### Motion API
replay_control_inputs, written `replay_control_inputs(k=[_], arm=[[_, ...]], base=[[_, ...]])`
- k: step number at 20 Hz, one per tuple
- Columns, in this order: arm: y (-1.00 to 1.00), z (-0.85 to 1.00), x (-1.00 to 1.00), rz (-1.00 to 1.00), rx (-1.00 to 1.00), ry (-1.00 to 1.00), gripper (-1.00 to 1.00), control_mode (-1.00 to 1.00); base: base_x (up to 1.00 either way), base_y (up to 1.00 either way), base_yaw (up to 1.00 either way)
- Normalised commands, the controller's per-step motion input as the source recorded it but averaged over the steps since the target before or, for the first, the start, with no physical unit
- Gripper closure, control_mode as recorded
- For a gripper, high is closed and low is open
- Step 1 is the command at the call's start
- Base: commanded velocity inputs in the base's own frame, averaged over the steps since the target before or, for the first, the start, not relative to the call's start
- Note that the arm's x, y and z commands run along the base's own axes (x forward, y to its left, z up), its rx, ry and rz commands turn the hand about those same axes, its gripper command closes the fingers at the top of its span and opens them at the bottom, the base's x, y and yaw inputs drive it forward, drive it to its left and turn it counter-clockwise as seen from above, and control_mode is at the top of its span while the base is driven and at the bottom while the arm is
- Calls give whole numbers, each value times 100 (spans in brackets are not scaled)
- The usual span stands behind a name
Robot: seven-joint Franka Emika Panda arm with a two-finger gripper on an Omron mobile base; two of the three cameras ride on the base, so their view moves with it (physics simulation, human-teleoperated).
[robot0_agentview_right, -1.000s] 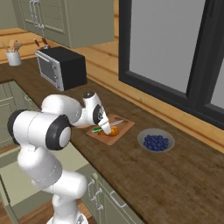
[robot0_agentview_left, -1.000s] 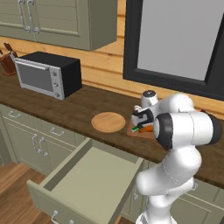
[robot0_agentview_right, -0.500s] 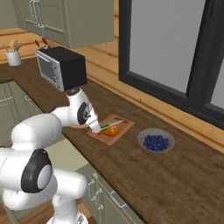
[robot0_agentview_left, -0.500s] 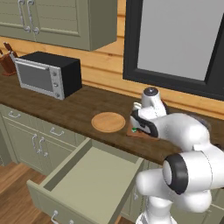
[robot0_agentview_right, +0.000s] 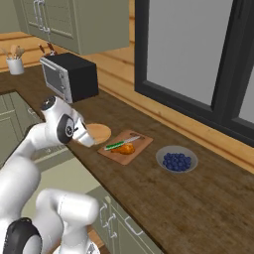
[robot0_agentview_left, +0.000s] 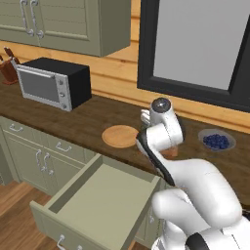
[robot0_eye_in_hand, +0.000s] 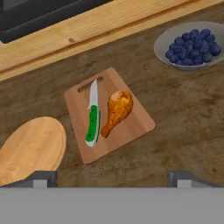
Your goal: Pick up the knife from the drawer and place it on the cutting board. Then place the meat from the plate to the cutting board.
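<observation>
In the hand view the gripper (robot0_eye_in_hand: 109, 177) hangs above the counter with its jaws spread wide and nothing between them, the cutting board (robot0_eye_in_hand: 131, 127) lying just above it in the middle of the frame. The knife (robot0_eye_in_hand: 92, 117) and the meat (robot0_eye_in_hand: 116, 112) lie side by side on that board, both running roughly bottom to top, the knife to the left with its blade toward the top. The plate (robot0_eye_in_hand: 30, 146) sits bare at lower left, so to my eye both placements look done and the drawer (robot0_agentview_left: 102, 205) stands open.
</observation>
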Motion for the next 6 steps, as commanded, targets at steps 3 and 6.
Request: replay_control_inputs(k=[3,6], arm=[[56,27,-37,0,-13,-11,-100,-100],[38,15,-42,0,-11,-13,-100,-100]], base=[[0,0,0],[0,0,0]])
